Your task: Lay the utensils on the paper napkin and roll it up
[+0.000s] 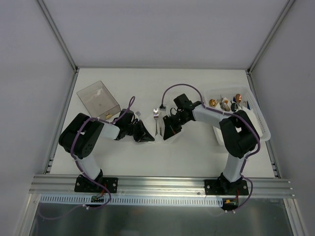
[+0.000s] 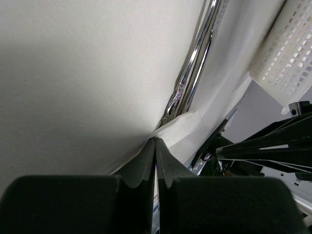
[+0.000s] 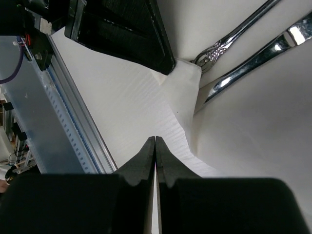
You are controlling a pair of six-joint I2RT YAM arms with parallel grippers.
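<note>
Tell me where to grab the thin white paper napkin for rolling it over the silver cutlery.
Pinch the thin white paper napkin at its near edge, coming from the arms' side: that edge lies free, while the silver metal cutlery weighs down the middle. Left claw is shut there; right claw is shut and empty, clear of the napkin.

White tray (image 1: 257, 105) blocks R side, clear box (image 1: 98, 100) back-L.

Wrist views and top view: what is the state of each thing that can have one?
left hand: shut, pinching the paper napkin edge
right hand: shut and empty, clear of the paper napkin
paper napkin: near edge lifted, not rolled
utensils: lying flat, side by side
clear box: open on top
</note>
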